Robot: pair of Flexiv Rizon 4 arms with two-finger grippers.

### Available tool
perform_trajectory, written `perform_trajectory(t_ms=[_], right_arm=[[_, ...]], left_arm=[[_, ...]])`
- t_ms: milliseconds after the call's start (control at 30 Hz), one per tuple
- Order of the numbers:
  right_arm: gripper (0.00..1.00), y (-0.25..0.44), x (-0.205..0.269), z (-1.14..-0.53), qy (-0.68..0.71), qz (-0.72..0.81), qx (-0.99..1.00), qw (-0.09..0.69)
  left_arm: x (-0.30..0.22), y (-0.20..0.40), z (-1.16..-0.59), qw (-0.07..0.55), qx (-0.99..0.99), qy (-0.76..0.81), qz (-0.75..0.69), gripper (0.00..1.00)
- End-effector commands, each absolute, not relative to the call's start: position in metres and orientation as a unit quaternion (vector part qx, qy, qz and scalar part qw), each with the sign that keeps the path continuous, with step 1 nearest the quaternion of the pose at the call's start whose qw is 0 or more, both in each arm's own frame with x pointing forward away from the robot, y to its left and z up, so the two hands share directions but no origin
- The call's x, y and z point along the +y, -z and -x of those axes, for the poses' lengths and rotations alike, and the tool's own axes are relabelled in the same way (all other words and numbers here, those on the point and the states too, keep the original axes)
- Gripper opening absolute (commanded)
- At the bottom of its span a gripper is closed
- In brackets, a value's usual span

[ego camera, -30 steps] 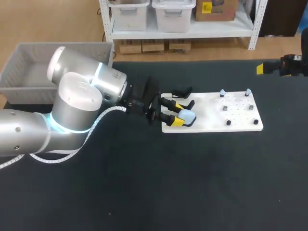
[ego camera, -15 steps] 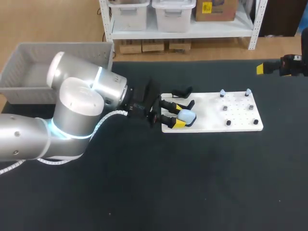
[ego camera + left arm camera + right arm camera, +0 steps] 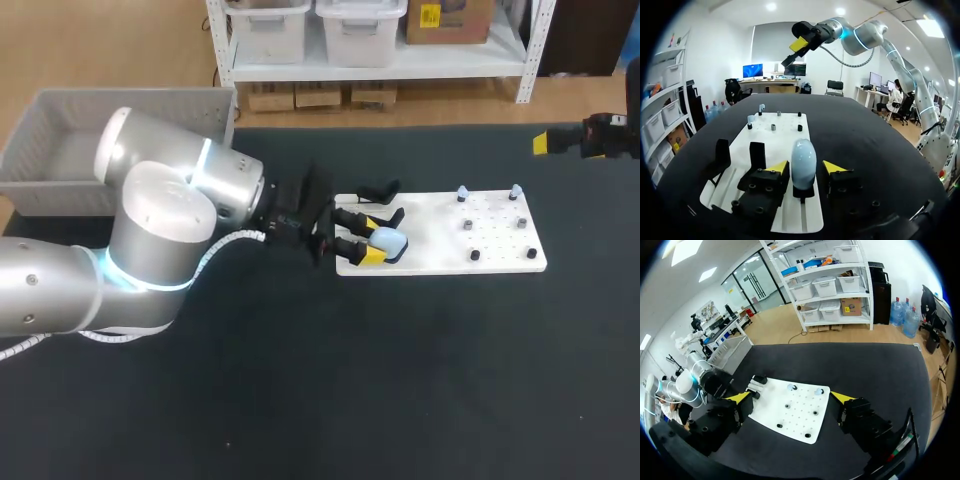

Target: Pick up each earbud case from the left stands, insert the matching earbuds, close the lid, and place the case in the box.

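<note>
A pale blue egg-shaped earbud case [image 3: 803,160] stands upright on a black stand at the near left end of the white board [image 3: 440,262]. My left gripper [image 3: 806,168] straddles the case, one yellow tip on each side with a thin gap to it, so it is open. In the head view the case [image 3: 391,240] sits between the same left gripper [image 3: 374,238] fingers. Two pale earbuds [image 3: 461,192] [image 3: 515,190] stand on pegs at the board's far edge. My right gripper [image 3: 791,398] hangs wide open and empty, high above the table's back right.
The grey box [image 3: 60,150] stands at the back left, behind my left arm. Two empty black stands [image 3: 722,152] [image 3: 757,151] rise beside the case. Several small dark pegs [image 3: 467,227] dot the board's right half.
My left gripper's fingers have drawn closer to the blue case. The left arm's elbow shifted slightly. The right arm has not moved.
</note>
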State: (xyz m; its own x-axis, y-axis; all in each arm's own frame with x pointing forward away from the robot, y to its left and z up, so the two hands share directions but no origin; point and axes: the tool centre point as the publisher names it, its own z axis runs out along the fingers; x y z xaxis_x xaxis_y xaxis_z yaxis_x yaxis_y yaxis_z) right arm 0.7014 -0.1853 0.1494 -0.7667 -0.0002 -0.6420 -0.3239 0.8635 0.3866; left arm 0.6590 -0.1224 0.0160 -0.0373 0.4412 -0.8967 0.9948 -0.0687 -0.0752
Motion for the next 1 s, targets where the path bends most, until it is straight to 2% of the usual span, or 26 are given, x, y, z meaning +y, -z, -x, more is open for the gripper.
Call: perform_trajectory(t_ms=[33, 100, 167, 300, 500, 1000], right_arm=[[1.0, -0.149, -0.185, -0.701, -0.246, 0.089, 0.907, 0.33], [1.0, -0.149, -0.185, -0.701, -0.246, 0.089, 0.907, 0.33], [1.0, -0.149, -0.185, -0.701, -0.246, 0.089, 0.907, 0.33], [1.0, -0.149, -0.185, -0.701, -0.246, 0.089, 0.907, 0.33], [1.0, -0.149, -0.185, -0.701, -0.246, 0.089, 0.907, 0.33], [1.0, -0.149, -0.185, -0.701, -0.246, 0.089, 0.907, 0.33]], left_arm=[[-0.123, -0.014, -0.659, 0.339, 0.591, 0.409, -0.607, 0.3], [-0.123, -0.014, -0.659, 0.338, 0.591, 0.409, -0.608, 0.2], [-0.122, -0.014, -0.659, 0.337, 0.591, 0.408, -0.608, 0.16], [-0.12, -0.015, -0.657, 0.338, 0.592, 0.404, -0.61, 0.0], [-0.117, -0.032, -0.65, 0.352, 0.585, 0.384, -0.622, 0.0], [-0.121, -0.086, -0.633, 0.463, 0.504, 0.405, -0.606, 0.0]])
